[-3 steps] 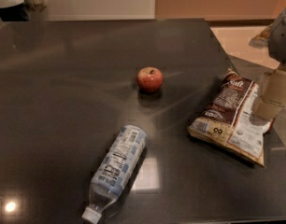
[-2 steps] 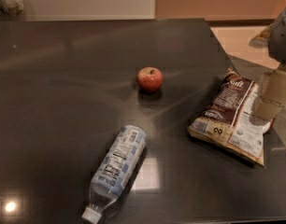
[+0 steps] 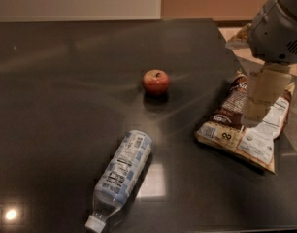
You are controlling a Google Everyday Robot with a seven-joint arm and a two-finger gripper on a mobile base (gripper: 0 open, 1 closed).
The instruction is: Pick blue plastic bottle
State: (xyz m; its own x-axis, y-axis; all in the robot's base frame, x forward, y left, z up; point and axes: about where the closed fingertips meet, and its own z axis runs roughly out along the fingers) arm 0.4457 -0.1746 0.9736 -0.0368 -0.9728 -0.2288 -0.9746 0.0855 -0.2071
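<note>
The blue plastic bottle (image 3: 122,174) lies on its side on the dark, glossy desk (image 3: 66,81), near the front edge and left of centre, with its white cap (image 3: 95,223) pointing toward the front-left corner and its base angled back toward the middle. The desk takes up nearly the whole view. Over its right side hangs the robot's arm, a grey housing with the tool (image 3: 257,106) pointing downward above a brown snack bag (image 3: 226,130). The tool is fully open. It holds nothing and is well apart from the bottle. A red apple (image 3: 156,81) sits alone near the middle of the desk, between the two but further back. The bottle looks light, thin-walled and likely to give under a hard squeeze. Being round and smooth on a slick top, it could roll or skid away if nudged from the side. The labelled middle of the body, taken across its width from above, seems the best hold.
</note>
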